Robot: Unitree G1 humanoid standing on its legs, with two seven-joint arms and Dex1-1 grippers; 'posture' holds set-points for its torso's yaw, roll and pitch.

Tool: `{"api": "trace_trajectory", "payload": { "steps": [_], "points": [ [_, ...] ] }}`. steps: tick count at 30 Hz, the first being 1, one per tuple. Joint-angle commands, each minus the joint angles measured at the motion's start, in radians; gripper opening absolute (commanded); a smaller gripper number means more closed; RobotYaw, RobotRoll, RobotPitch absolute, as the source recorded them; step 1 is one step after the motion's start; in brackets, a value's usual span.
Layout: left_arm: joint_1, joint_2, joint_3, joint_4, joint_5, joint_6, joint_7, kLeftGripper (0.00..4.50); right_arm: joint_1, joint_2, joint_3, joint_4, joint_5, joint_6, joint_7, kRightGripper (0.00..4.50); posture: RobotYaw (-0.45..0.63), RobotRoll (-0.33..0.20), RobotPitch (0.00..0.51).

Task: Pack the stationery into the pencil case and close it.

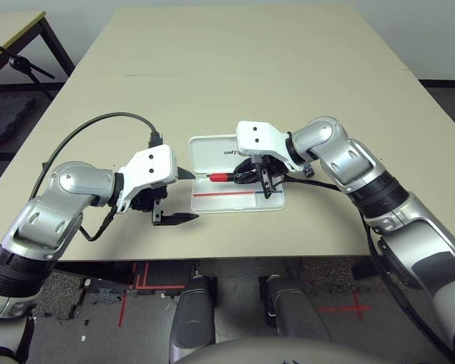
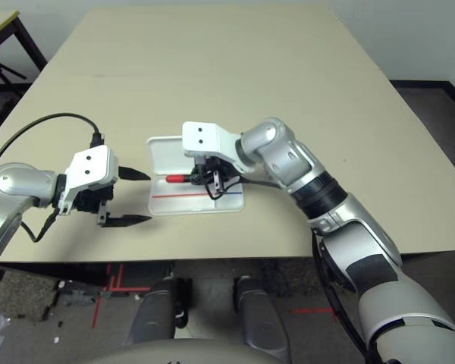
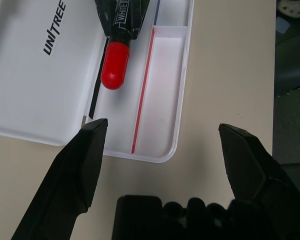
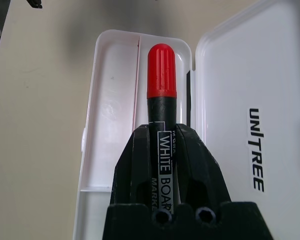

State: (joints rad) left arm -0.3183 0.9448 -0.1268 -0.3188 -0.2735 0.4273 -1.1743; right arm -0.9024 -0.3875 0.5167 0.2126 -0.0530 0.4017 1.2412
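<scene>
The white pencil case [image 1: 235,201] lies open near the table's front edge. Its lid [image 1: 211,149], with dark UNITREE lettering, lies flat on the far side. My right gripper [image 1: 252,176] is shut on the red marker [image 1: 219,177], gripping its black labelled body. The marker is level over the case's tray [image 4: 112,100], red cap [image 4: 161,70] pointing left. My left gripper [image 1: 183,196] stands open just left of the case, level with its short end [image 3: 165,150], with nothing between its fingers. A small dark piece [image 1: 309,171] lies by my right wrist; I cannot tell what it is.
The table's front edge [image 1: 212,258] runs close below the case and both grippers. A black cable [image 1: 98,125] loops over my left forearm. Bare tabletop [image 1: 235,68] stretches beyond the lid. A second table and a stand [image 1: 15,53] are at the far left.
</scene>
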Motion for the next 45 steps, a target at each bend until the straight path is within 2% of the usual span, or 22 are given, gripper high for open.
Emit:
{"api": "trace_trajectory", "payload": {
  "steps": [1, 6, 9, 10, 13, 17, 21, 24, 31, 35, 45],
  "points": [
    [0.018, -0.001, 0.004, -0.02, 0.0, 0.004, 0.011, 4.5, -0.005, 0.007, 0.016, 0.012, -0.014, -0.026, 0.002, 1.2, 0.1, 0.0, 0.126],
    [0.026, -0.002, 0.014, -0.02, -0.007, 0.005, 0.019, 4.5, -0.008, 0.008, -0.022, 0.022, 0.014, -0.044, 0.011, 3.09, 0.1, 0.0, 0.125],
    [0.034, 0.009, 0.023, -0.01, 0.0, 0.007, 0.024, 4.5, -0.011, -0.028, -0.072, -0.005, 0.076, 0.01, 0.065, 4.22, 0.1, 0.0, 0.125],
    [0.036, 0.015, 0.027, -0.003, 0.005, 0.011, 0.029, 4.5, -0.011, -0.053, -0.095, -0.021, 0.108, 0.033, 0.098, 4.48, 0.1, 0.0, 0.125],
    [0.043, 0.024, 0.041, 0.004, 0.011, 0.028, 0.045, 4.5, -0.009, -0.13, -0.146, -0.063, 0.186, 0.094, 0.183, 4.48, 0.09, 0.0, 0.127],
    [0.057, 0.022, 0.069, 0.002, 0.001, 0.046, 0.067, 4.5, 0.004, -0.284, -0.227, -0.11, 0.295, 0.18, 0.302, 4.48, 0.09, 0.0, 0.129],
    [0.062, 0.019, 0.096, 0.013, 0.001, 0.044, 0.091, 4.5, 0.049, -0.383, -0.326, -0.188, 0.429, 0.31, 0.341, 4.48, 0.09, 0.0, 0.131],
    [0.066, 0.028, 0.112, 0.025, 0.001, 0.046, 0.097, 4.5, 0.087, -0.434, -0.367, -0.243, 0.485, 0.353, 0.34, 4.48, 0.08, 0.0, 0.131],
    [0.016, 0.023, 0.122, 0.087, 0.044, 0.094, 0.17, 4.5, 0.133, -0.429, -0.367, -0.292, 0.505, 0.362, 0.262, 4.48, 0.07, 0.0, 0.129],
    [-0.067, 0.005, 0.105, 0.162, 0.119, 0.262, 0.312, 4.5, 0.153, -0.4, -0.356, -0.29, 0.492, 0.328, 0.22, 4.48, 0.07, 0.0, 0.13],
    [-0.167, -0.11, 0.12, 0.245, 0.116, 0.61, 0.486, 4.5, 0.159, -0.383, -0.322, -0.279, 0.482, 0.292, 0.196, 4.48, 0.07, 0.0, 0.133]
  ]
}}
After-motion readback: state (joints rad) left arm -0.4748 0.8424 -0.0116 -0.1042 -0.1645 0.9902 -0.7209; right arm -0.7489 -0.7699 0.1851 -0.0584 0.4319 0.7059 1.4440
